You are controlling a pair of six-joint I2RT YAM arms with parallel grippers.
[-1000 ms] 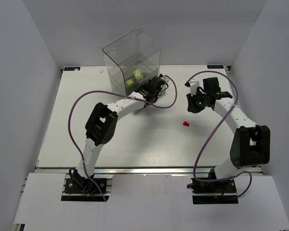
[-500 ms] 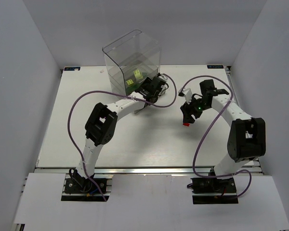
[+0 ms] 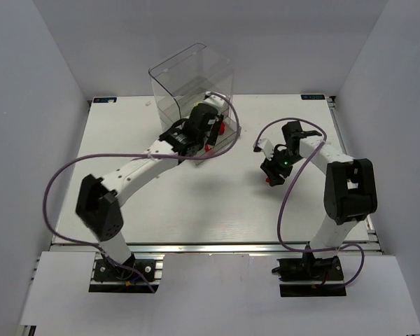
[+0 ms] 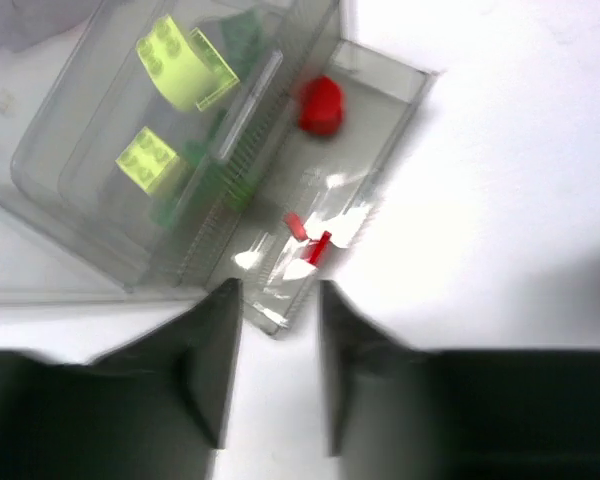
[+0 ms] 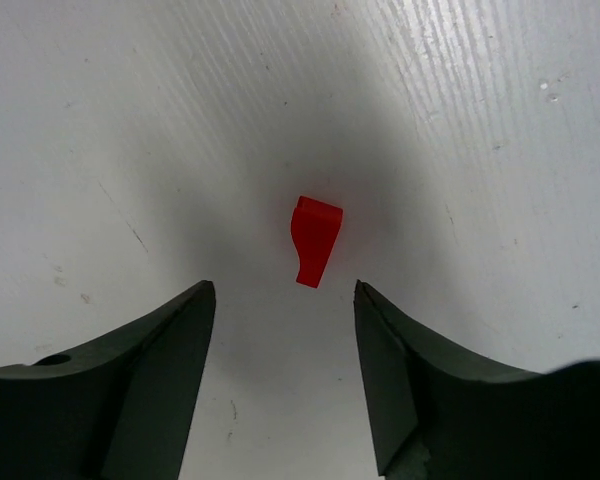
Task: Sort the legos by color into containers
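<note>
The clear container unit (image 3: 189,80) stands at the table's back. In the left wrist view its lowest drawer (image 4: 380,150) is pulled out and holds a red brick (image 4: 320,103) and two tiny red pieces (image 4: 308,237). Drawers higher up hold yellow-green bricks (image 4: 185,62) and dark green bricks (image 4: 242,30). My left gripper (image 4: 277,290) is open and empty just off the drawer's near corner; it also shows in the top view (image 3: 208,133). My right gripper (image 5: 283,290) is open, low over a small red lego (image 5: 315,240) lying on the table (image 3: 268,180), which lies just ahead of its fingertips.
White walls close in the white table (image 3: 161,196) on three sides. Purple cables (image 3: 56,182) loop from both arms over the table. The container's tall clear hood (image 3: 196,59) rises above the drawers.
The left arm has swung its elbow out to the left and the gripper has risen near the drawer. The right gripper has moved left and down over the red lego.
</note>
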